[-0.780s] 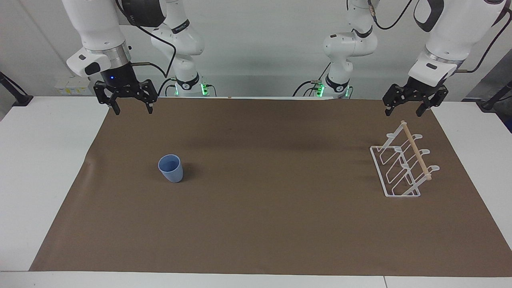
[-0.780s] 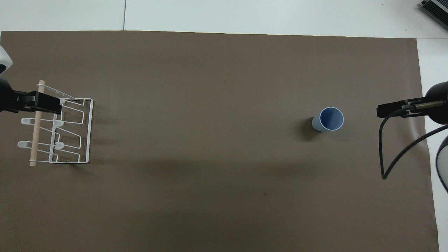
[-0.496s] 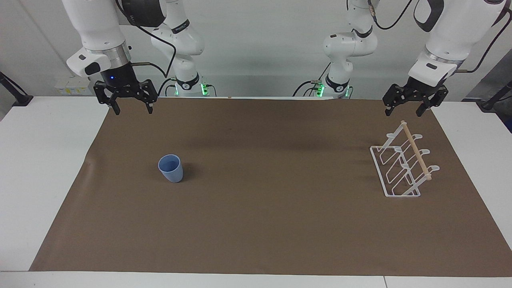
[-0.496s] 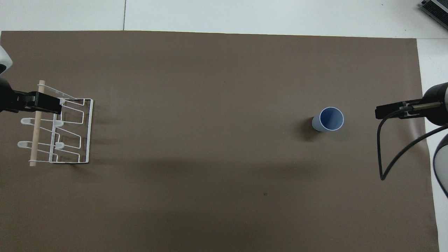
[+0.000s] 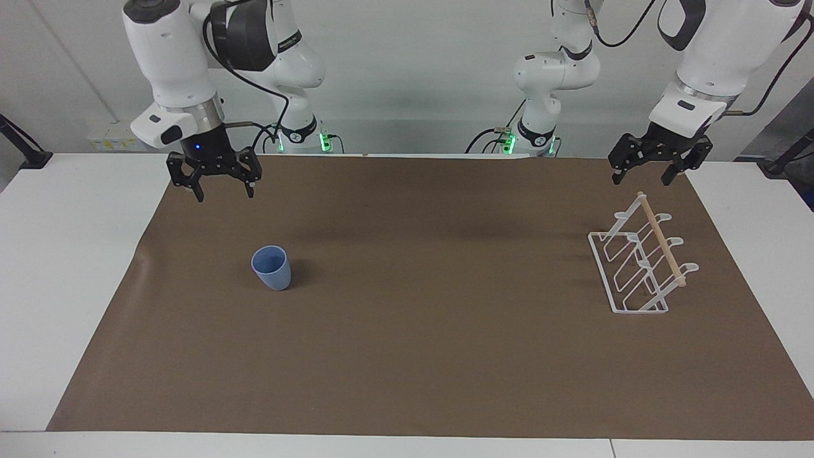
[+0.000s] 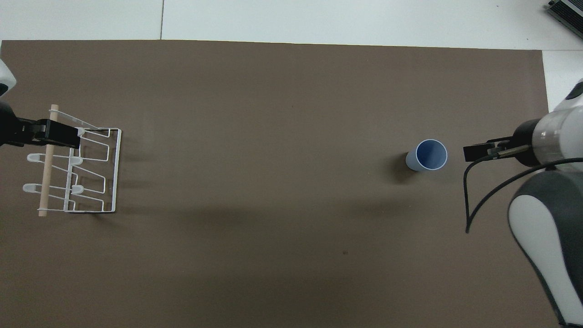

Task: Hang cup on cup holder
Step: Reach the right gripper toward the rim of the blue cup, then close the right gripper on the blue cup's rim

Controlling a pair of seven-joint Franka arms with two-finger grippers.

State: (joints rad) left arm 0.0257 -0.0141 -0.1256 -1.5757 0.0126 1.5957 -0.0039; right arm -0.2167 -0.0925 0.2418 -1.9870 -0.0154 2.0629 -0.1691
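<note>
Facing view | right gripper (image 5: pixel 226 191) spread, left gripper (image 5: pixel 642 176) spread | cup (image 5: pixel 272 268) upright, unmarked

No text, label or number is legible anywhere — nothing readable

Matt plastic, white wire and pale wood showing on a brown paper-like sheet

The cup (image 5: pixel 272 268) is looking like smooth, matt light-blue plastic, its inside a shade deeper, and it is standing on a brown cover (image 5: pixel 413 356) that is reading as flat, dull paper with a faint crease near the cup. Toward the left arm's end of that cover, the cup holder (image 5: pixel 639 267) is showing thin white-coated wire with a slight sheen, and a bare light wooden dowel (image 5: pixel 661 238) is lying along its top. Around the cover, the table (image 5: pixel 57 254) is appearing smooth and white. The arms' shells are gleaming as glossy white plastic, their grippers showing matt black.
</note>
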